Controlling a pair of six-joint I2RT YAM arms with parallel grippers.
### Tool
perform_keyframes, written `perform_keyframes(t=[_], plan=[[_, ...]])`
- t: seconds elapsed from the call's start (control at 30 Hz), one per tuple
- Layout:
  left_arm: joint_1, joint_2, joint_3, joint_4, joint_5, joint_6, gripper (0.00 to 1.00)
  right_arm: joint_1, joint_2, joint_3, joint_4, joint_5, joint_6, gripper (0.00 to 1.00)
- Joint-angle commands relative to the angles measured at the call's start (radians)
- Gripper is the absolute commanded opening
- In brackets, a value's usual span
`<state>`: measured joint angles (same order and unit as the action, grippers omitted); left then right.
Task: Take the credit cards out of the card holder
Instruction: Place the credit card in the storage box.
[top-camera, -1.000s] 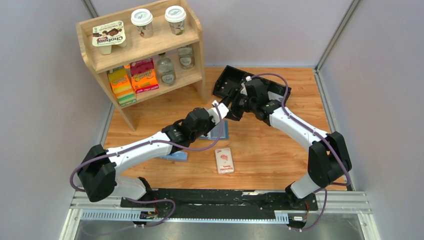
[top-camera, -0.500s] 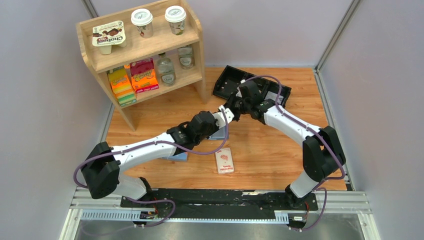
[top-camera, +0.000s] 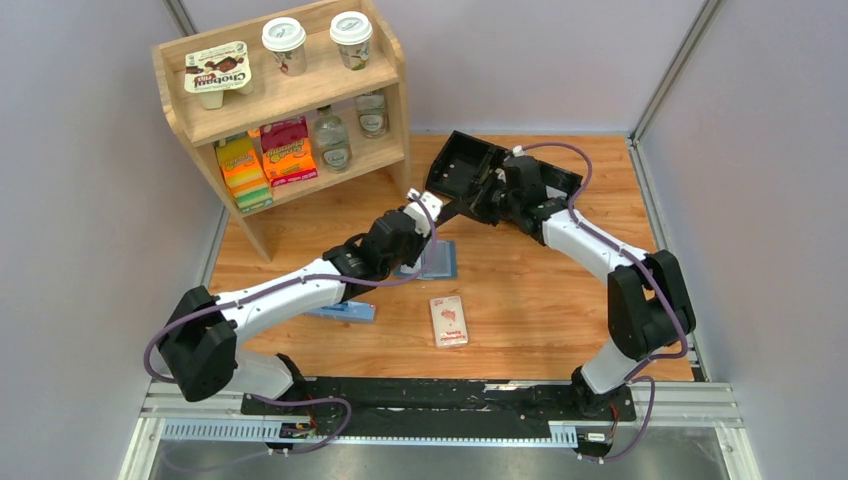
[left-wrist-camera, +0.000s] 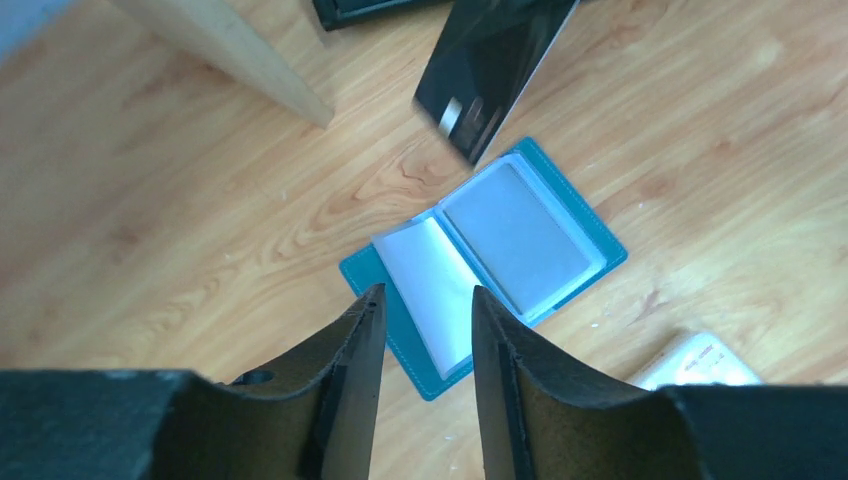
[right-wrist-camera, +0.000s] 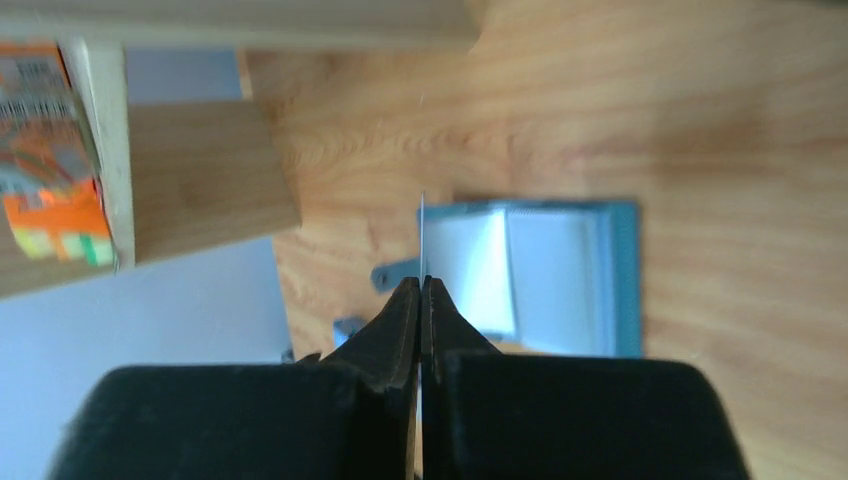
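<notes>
Comparing with a second back, my left gripper (left-wrist-camera: 425, 300) has let go, fingers apart over the open card holder (left-wrist-camera: 485, 265), a flat teal cover with clear plastic pockets, lying centre of the scene. Beyond it the right gripper (right-wrist-camera: 421, 285) has clenched on the dark grey card (left-wrist-camera: 495, 70), thin, glossy, rigid. One card out; the pockets look empty, possibly.

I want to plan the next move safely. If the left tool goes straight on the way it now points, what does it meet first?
Probably the open card holder, at its near panel, lying flat just ahead of the left tool. Nothing shows between them, though depth is unclear.
</notes>
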<state>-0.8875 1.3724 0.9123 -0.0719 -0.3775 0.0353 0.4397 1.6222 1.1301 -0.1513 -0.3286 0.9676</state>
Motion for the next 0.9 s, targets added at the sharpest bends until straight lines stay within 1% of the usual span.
perform_keyframes(t=[0.0, 0.07, 0.13, 0.23, 0.27, 0.3, 0.4, 0.53, 0.77, 0.8, 0.87], plan=[[0.093, -0.052, 0.026, -0.017, 0.167, -0.274, 0.46, -0.047, 0.007, 0.0, 0.172, 0.155, -0.093, 0.0], [0.128, -0.032, 0.028, -0.02, 0.263, -0.343, 0.46, -0.059, 0.043, 0.019, 0.205, 0.212, -0.11, 0.0], [0.168, -0.013, 0.027, -0.028, 0.317, -0.405, 0.46, -0.067, 0.083, 0.048, 0.239, 0.256, -0.127, 0.0], [0.238, 0.013, 0.025, -0.046, 0.371, -0.465, 0.46, -0.068, 0.151, 0.101, 0.292, 0.31, -0.148, 0.0], [0.249, 0.017, 0.023, -0.046, 0.409, -0.488, 0.46, -0.068, 0.172, 0.114, 0.314, 0.327, -0.148, 0.0], [0.268, 0.019, 0.019, -0.045, 0.422, -0.497, 0.46, -0.067, 0.194, 0.131, 0.329, 0.367, -0.145, 0.0], [0.289, 0.02, 0.016, -0.049, 0.469, -0.529, 0.46, -0.068, 0.263, 0.181, 0.403, 0.421, -0.142, 0.0], [0.297, 0.011, 0.016, -0.071, 0.47, -0.528, 0.46, -0.067, 0.369, 0.266, 0.447, 0.473, -0.122, 0.0], [0.314, 0.01, 0.013, -0.098, 0.477, -0.537, 0.46, -0.045, 0.502, 0.381, 0.453, 0.55, -0.119, 0.0], [0.315, 0.011, 0.016, -0.098, 0.477, -0.538, 0.46, -0.042, 0.519, 0.398, 0.446, 0.55, -0.119, 0.01], [0.315, 0.019, 0.02, -0.101, 0.48, -0.541, 0.46, -0.036, 0.559, 0.45, 0.405, 0.537, -0.128, 0.06]])
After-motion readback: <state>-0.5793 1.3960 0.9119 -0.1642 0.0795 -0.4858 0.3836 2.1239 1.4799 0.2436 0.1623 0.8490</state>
